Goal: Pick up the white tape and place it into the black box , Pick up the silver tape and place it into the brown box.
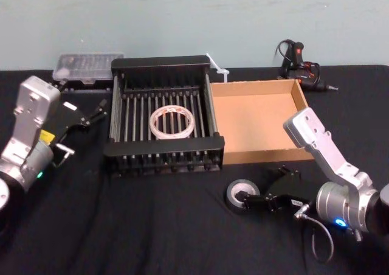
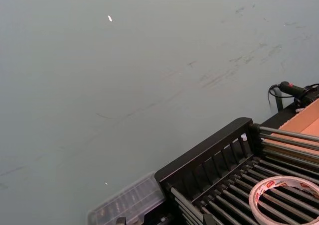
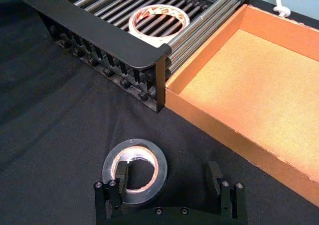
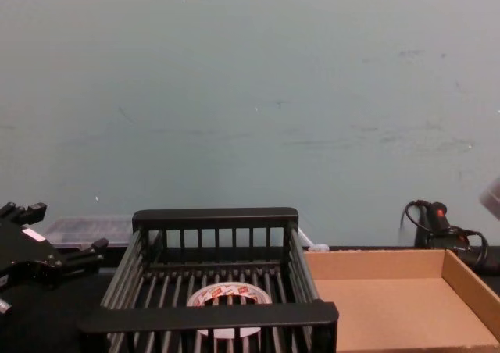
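the white tape (image 1: 172, 122) lies flat on the barred floor of the black box (image 1: 163, 147), roughly in the middle of it, with red marks showing on its inner ring. the black box stands toward the back middle of the counter (image 1: 152, 226), and the brown box (image 1: 258, 156) sits just beside it on the side nearer the counter's right edge, their walls touching or nearly so. the silver tape (image 1: 242, 193) lies flat on the black cloth near the counter's front edge, in front of the seam between the two boxes and apart from both. the right pincer (image 1: 260, 195) is down low at the roll, its fingers spread wide; in the right wrist view one finger (image 3: 121, 174) stands inside the roll's hole while the other is outside, well clear of its rim, so nothing is pinched. the left pincer (image 1: 92, 113) hangs near the counter's left edge, beside the black box's left wall and above the cloth, its fingers spread apart and holding nothing. a clear plastic case (image 1: 86, 66) rests at the back left of the counter behind it, and a black glue gun (image 1: 298, 61) with its cord lies at the back right, behind the brown box.
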Robot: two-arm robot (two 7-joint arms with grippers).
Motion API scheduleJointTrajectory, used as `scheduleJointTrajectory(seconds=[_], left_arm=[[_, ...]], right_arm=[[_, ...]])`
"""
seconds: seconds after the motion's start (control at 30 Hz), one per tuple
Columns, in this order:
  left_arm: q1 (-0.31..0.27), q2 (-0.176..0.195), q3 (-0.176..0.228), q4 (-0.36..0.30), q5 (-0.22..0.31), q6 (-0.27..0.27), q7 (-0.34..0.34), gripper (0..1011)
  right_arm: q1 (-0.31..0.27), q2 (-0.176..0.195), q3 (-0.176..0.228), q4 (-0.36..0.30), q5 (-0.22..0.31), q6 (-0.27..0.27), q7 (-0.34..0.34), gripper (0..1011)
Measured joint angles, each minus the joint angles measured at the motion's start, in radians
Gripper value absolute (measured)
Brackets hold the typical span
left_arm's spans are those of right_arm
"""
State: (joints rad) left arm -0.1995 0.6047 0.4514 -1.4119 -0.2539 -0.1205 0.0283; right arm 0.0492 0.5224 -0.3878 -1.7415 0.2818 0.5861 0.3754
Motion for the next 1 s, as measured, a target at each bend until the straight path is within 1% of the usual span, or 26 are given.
scheduleJointTrajectory(seconds=[0.3,0.57,0.9,1.0], left_arm=[[0.000,0.000,0.000,0.000,0.000,0.000,0.000,1001],[0.000,0.000,0.000,0.000,0.000,0.000,0.000,1001],[0.000,0.000,0.000,0.000,0.000,0.000,0.000,1001],[0.000,0.000,0.000,0.000,0.000,0.000,0.000,1001]], right_arm=[[0.015,-0.010,-0.009,0.020,-0.011,0.005,0.002,1002],[0.028,-0.021,-0.007,0.040,-0.014,0.012,0.006,1002],[0.027,-0.020,-0.007,0.039,-0.013,0.011,0.005,1003],[0.026,-0.019,-0.007,0.038,-0.013,0.010,0.005,934]])
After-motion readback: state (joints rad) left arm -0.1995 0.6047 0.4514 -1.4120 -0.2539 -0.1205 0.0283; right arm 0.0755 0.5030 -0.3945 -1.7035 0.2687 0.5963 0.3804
